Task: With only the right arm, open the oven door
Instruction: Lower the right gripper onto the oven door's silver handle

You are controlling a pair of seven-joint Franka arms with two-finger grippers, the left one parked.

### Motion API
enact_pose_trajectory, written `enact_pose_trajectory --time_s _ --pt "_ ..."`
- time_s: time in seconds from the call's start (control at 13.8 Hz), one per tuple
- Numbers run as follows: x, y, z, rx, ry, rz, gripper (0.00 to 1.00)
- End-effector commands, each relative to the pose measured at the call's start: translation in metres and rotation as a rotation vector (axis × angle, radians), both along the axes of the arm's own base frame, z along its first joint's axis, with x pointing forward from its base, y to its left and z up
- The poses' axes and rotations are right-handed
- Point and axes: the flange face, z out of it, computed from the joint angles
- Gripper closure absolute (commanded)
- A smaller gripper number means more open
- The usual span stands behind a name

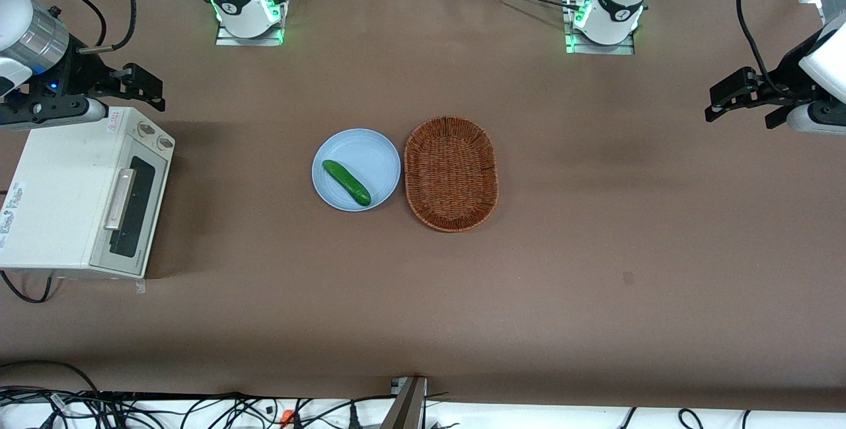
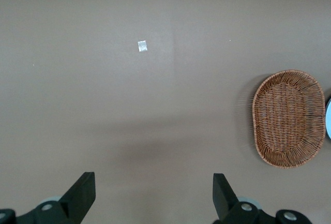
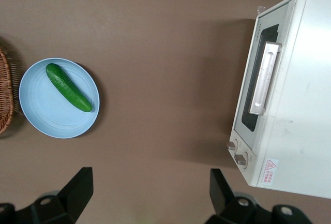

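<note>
Oven [image 1: 63, 197] sits at the working arm's end of the tabletop [image 1: 595, 237], and I see its door [image 1: 132, 207] fully closed, flush against the cream body. On the door, the silver bar handle [image 1: 119, 199] runs along the dark glass window [image 1: 140, 204], and both show clearly in my wrist feed as well, handle [image 3: 264, 78] over window [image 3: 261, 79]. Two round knobs [image 1: 153, 135] sit at the end of the front panel that is farther from the front camera.

My right arm [image 1: 26, 39] hangs above the oven's farther end, with the pincer [image 1: 135, 88] held in the air just past the top corner by the knobs, touching nothing. From the wrist camera I see its two black fingers [image 3: 77, 188] spread wide apart with only bare tabletop between them, so the pincer is released and holds nothing. It is well clear of the handle.

Out in the middle of the tabletop, well apart from the oven, a light blue plate [image 1: 373, 151] carries a green cucumber [image 1: 346, 182] lying at a slant. A wicker basket [image 1: 451, 173] stands just beside the plate, toward the parked arm's end. Black cables [image 1: 99, 12] trail from the wrist of the right arm.
</note>
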Motion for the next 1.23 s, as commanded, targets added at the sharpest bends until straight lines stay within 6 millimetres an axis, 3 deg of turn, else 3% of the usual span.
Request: enact_pose_trajectory --time_s 0.0,0.14,0.29,0.58,0.87,1.16 --pt "-0.005 -0.004 0.001 -0.037 0.006 0.019 0.00" --pt "0.004 -0.008 -0.017 -0.073 0.022 0.021 0.02" --pt "0.020 -0.013 -0.040 -0.124 0.014 0.037 0.22" --pt "0.056 -0.026 -0.107 -0.226 0.015 0.076 0.98" --pt "0.088 -0.076 -0.174 -0.276 0.008 0.053 1.00" --pt "0.095 -0.100 -0.191 -0.304 -0.010 0.098 1.00"
